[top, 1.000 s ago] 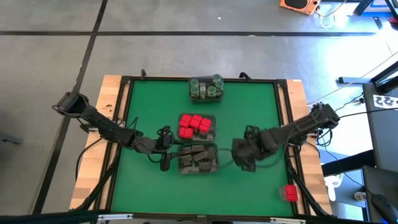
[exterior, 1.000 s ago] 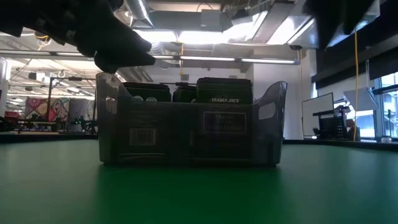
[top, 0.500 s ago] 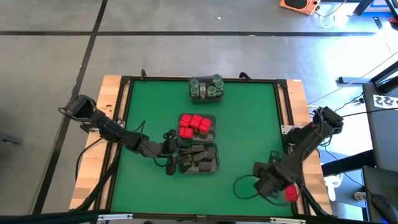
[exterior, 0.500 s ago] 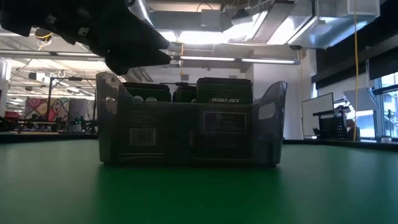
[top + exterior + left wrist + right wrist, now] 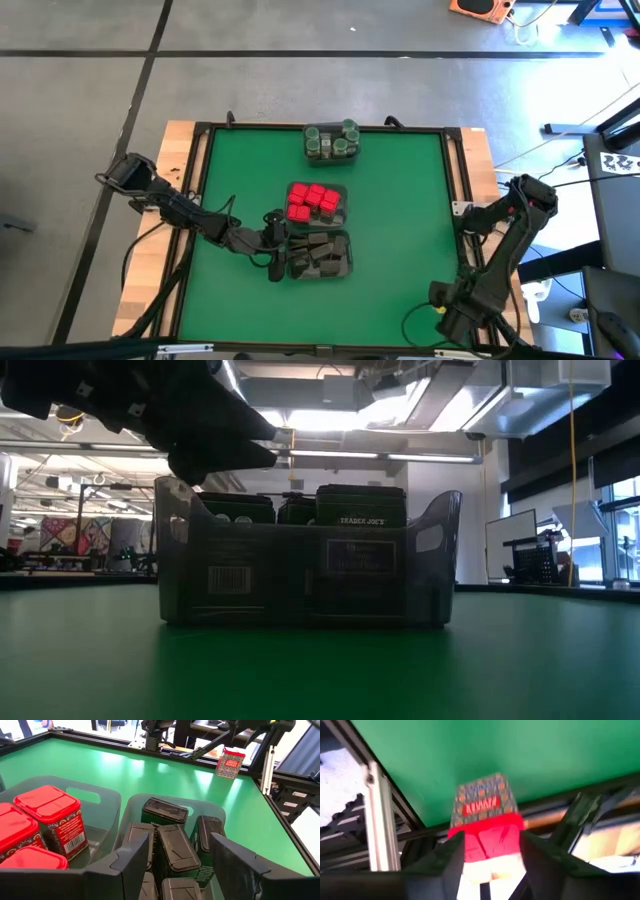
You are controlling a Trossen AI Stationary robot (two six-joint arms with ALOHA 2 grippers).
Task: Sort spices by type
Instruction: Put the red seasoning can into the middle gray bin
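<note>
- Right gripper (image 5: 487, 870) swung out to the table's corner, fingers spread around the stray red tin (image 5: 485, 820), not pinching yet.
- Left gripper (image 5: 172, 870) hovers spread over the dark tins (image 5: 172, 845).
- Sloppy closing so near the edge could knock that tin off.

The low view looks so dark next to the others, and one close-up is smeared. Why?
Low view: bright ceiling lights behind backlight the clear tray, leaving it shadowy. Right wrist view: the red spice box between the right hand's fingers is blurred. Left wrist view: glare patches on the green mat.
</note>
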